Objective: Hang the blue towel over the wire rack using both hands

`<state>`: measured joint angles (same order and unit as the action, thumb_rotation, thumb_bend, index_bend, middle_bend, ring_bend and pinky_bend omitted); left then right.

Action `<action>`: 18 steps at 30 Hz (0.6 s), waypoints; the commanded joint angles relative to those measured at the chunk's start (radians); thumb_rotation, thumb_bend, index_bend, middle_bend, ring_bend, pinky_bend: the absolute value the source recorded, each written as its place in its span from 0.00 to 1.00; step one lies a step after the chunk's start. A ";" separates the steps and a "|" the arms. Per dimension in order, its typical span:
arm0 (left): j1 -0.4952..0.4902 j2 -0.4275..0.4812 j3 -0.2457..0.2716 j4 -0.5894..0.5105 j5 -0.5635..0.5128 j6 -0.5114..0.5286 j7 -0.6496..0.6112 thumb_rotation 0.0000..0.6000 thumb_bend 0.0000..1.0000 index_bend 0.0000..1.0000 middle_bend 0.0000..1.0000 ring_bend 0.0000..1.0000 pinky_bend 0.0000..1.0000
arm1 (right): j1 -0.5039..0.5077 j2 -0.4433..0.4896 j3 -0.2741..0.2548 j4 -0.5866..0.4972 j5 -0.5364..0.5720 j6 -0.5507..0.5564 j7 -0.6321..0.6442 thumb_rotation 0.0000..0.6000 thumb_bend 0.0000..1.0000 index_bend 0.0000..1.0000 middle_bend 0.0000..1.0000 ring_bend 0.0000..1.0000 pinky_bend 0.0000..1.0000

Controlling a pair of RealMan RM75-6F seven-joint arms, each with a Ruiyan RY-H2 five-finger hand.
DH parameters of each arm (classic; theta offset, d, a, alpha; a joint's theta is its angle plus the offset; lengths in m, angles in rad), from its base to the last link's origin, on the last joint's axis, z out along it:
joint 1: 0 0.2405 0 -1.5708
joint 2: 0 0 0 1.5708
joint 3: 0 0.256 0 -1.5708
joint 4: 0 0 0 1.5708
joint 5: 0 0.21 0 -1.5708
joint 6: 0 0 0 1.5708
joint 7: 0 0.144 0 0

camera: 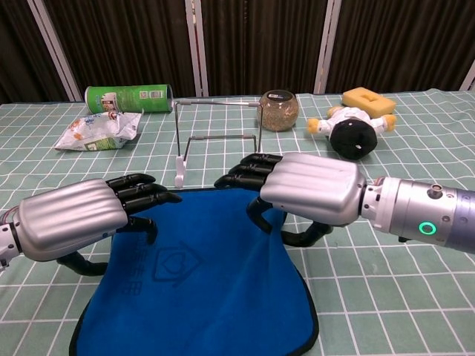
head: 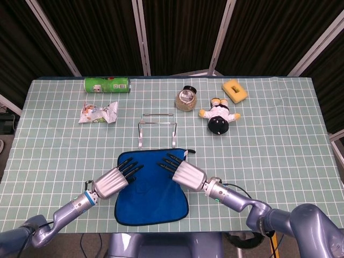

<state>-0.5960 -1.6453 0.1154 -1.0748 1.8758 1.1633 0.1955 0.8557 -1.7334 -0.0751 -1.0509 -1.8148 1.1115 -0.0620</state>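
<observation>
Flat blue cloth towel on green gridded desk, left hand and right hand above, before upright wire rack.
</observation>
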 commanded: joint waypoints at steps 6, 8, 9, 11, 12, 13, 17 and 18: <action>-0.013 0.005 0.007 -0.025 -0.020 -0.024 0.012 1.00 0.37 0.38 0.00 0.00 0.00 | -0.001 0.002 -0.001 -0.010 -0.001 -0.001 -0.010 1.00 0.37 0.65 0.03 0.00 0.00; -0.014 0.007 0.008 -0.030 -0.023 -0.024 0.014 1.00 0.39 0.39 0.00 0.00 0.00 | -0.001 0.003 -0.002 -0.013 -0.002 -0.001 -0.013 1.00 0.37 0.65 0.03 0.00 0.00; -0.014 0.008 0.009 -0.032 -0.025 -0.025 0.014 1.00 0.40 0.40 0.00 0.00 0.00 | -0.001 0.003 -0.002 -0.015 -0.002 -0.002 -0.015 1.00 0.37 0.65 0.03 0.00 0.00; -0.015 0.010 0.011 -0.034 -0.028 -0.025 0.014 1.00 0.42 0.42 0.00 0.00 0.00 | -0.002 0.004 -0.003 -0.018 -0.002 -0.002 -0.017 1.00 0.37 0.65 0.03 0.00 0.00; -0.015 0.010 0.012 -0.035 -0.030 -0.025 0.012 1.00 0.43 0.44 0.00 0.00 0.00 | -0.002 0.004 -0.003 -0.019 -0.002 -0.002 -0.018 1.00 0.37 0.65 0.03 0.00 0.00; -0.014 0.010 0.013 -0.035 -0.032 -0.024 0.010 1.00 0.44 0.46 0.00 0.00 0.00 | -0.002 0.004 -0.003 -0.020 -0.002 -0.002 -0.019 1.00 0.37 0.65 0.03 0.00 0.00; -0.008 0.003 0.012 -0.029 -0.043 -0.007 -0.017 1.00 0.48 0.56 0.00 0.00 0.00 | -0.005 0.007 -0.002 -0.025 -0.001 0.002 -0.021 1.00 0.37 0.65 0.03 0.00 0.00; -0.006 0.001 0.010 -0.025 -0.045 0.000 -0.020 1.00 0.49 0.61 0.00 0.00 0.00 | -0.005 0.008 -0.002 -0.026 -0.002 0.004 -0.021 1.00 0.37 0.65 0.03 0.00 0.00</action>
<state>-0.6043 -1.6415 0.1272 -1.1037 1.8340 1.1569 0.1798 0.8506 -1.7256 -0.0769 -1.0771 -1.8162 1.1150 -0.0826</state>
